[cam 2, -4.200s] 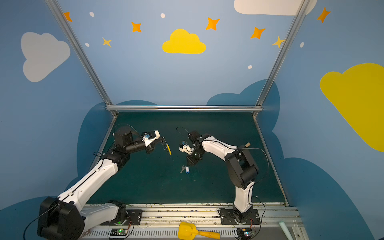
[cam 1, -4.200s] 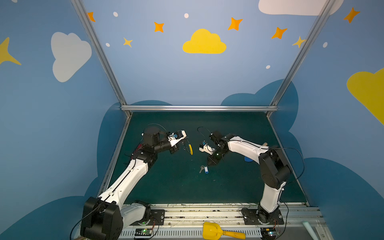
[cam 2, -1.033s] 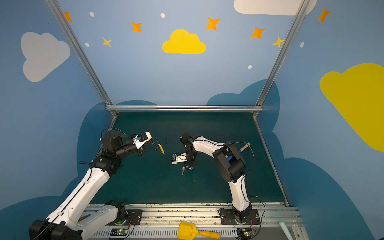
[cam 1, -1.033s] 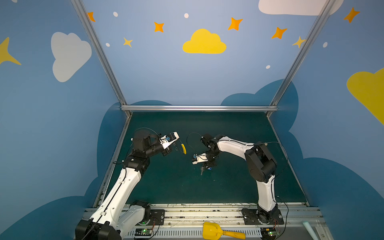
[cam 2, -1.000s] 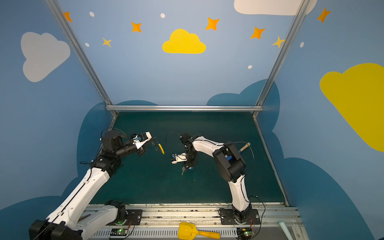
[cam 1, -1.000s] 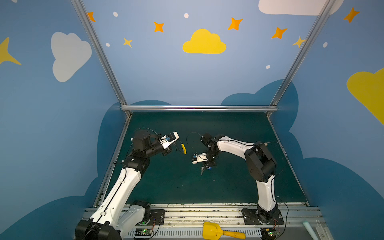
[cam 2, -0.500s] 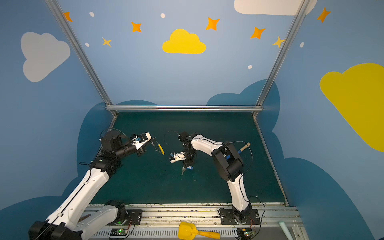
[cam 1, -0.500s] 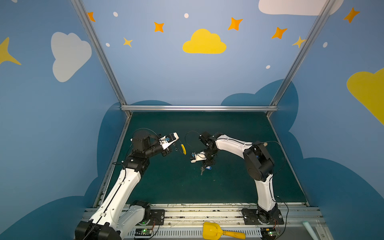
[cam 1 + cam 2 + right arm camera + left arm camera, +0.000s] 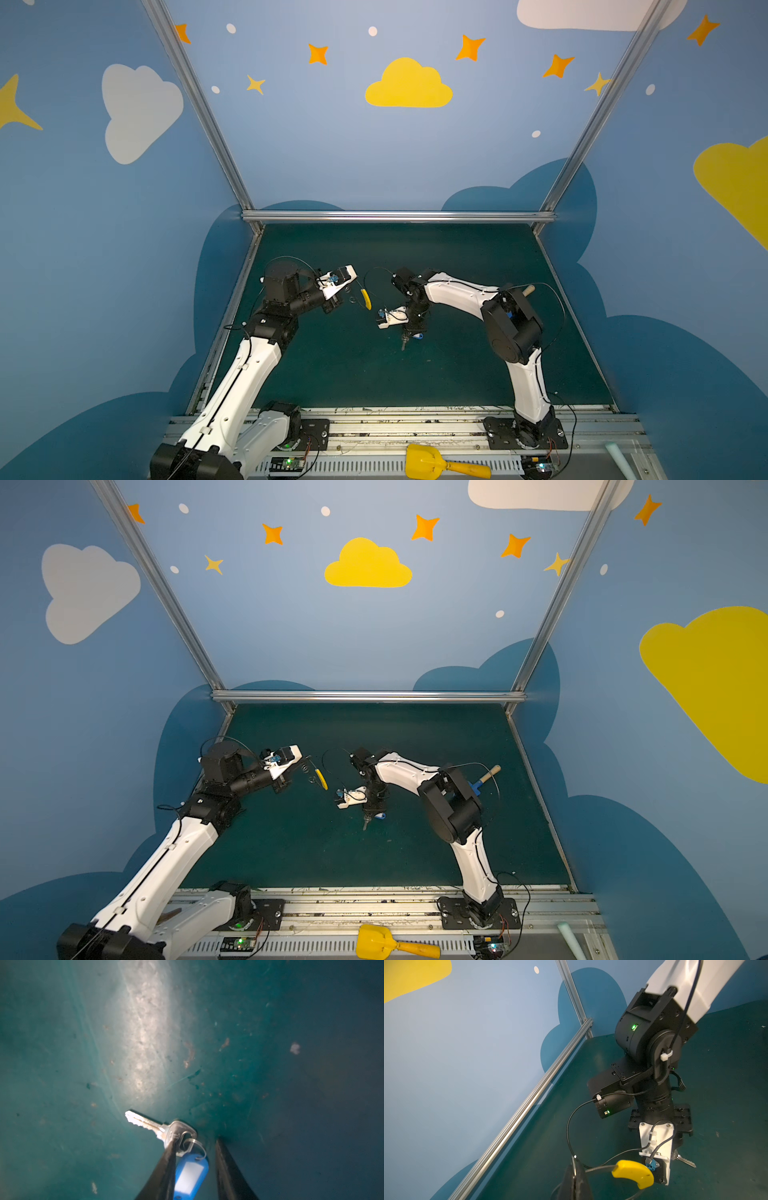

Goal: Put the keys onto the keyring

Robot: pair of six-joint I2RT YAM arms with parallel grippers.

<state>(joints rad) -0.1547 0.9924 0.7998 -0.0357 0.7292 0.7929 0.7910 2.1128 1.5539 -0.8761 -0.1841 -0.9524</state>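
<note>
Holding the hoop: the keyring [image 9: 365,298] is clamped in the closed left gripper [image 9: 352,291] and held raised above the green mat [image 9: 457,374], as is seen in both top views.
Keyring detail: in the left wrist view the yellow sleeve [image 9: 632,1173] is shown beyond the fingertips [image 9: 575,1178], with thin grey wire running from them to it; whether the hoop's end is parted cannot be told.
Keys: the keys [image 9: 170,1131] are lying on the mat, the silver blade pointed away from the blue tag [image 9: 190,1174], the two joined by a tiny ring.
Right gripper: the right gripper [image 9: 195,1142] is set at the mat with its jaws apart, astride the tag; one finger [image 9: 165,1167] is laid against the key's head, while a gap is seen beside the other, so no grip is judged to be made yet.
Spacing: keys and keyring are apart, the hoop being up and to the left of the keys in both top views.
Done: the hoop is judged to be picked up and presented.
Remaining: the keys are to be closed upon, lifted, carried to the hoop and threaded on; nothing is threaded so far.
Off-task: a yellow scoop [image 9: 428,464] is seen on the front rail.
</note>
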